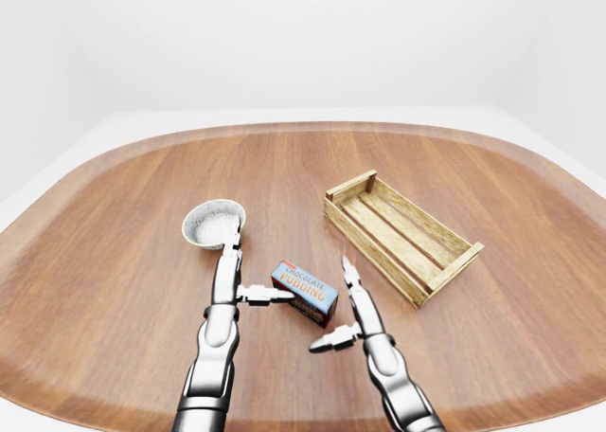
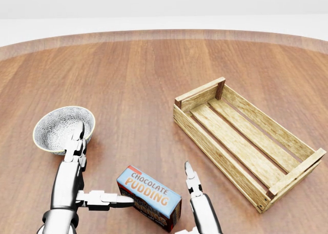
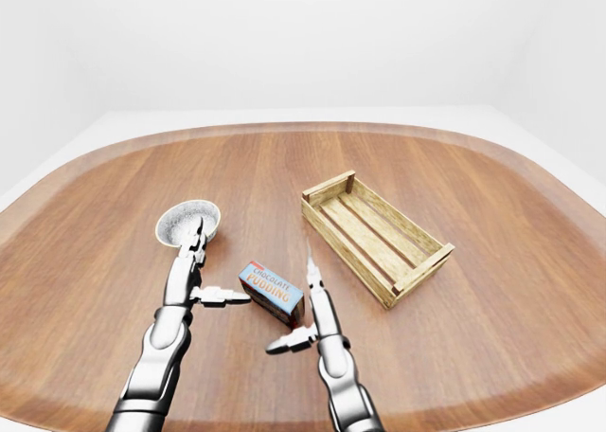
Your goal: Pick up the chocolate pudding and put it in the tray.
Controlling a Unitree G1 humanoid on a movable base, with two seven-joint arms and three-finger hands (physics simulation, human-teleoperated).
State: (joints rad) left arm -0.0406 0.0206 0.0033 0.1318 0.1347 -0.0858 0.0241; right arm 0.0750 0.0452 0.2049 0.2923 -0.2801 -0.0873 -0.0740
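The chocolate pudding box, blue with a red corner, lies flat on the wooden table near the bottom of the head view. My left hand is open just left of it, fingers pointing up the view, and its thumb tip rests against the box's left end. On the box's right side my right hand is also open, fingers straight and the thumb stretched out below the box; it is close, and contact is not clear. The slatted wooden tray sits empty to the right.
A patterned grey bowl stands just above my left hand's fingertips. The round table's rim curves across the top of the eye views, and a white floor lies beyond it.
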